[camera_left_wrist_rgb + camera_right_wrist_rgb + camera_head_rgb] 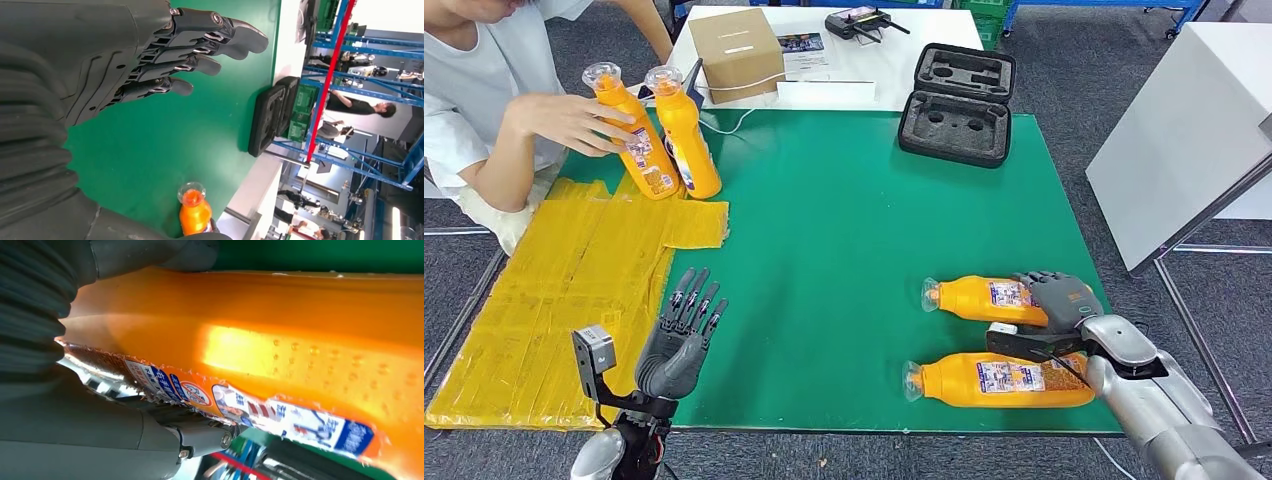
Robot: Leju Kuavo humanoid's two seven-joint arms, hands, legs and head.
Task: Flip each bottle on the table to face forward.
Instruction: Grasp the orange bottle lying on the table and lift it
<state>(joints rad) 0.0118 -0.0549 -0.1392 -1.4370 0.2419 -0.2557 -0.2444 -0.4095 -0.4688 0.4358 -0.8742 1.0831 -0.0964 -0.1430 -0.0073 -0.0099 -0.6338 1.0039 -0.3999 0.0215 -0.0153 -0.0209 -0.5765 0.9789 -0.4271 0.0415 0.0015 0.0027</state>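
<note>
Nearest the robot, the left hand (682, 340) hovered over the front edge of the green worktop (844, 230), fingers (220, 47) spread and holding nothing. To the right, the near bottle (999, 380) lay on its side with its cap toward the left. Just behind it lay the second bottle (984, 298), also cap-left, and the right hand (1056, 300) was wrapped around its base end; the right wrist view showed orange plastic pressed against the palm, so a grip seemed likely. Yellow sheeting (554, 310) covered the worktop's left side. Farther back, a person's hand (564, 120) rested on the left one of two upright bottles (659, 130). An open black foam case (959, 100) and a cardboard box (736, 50) sat beyond.
</note>
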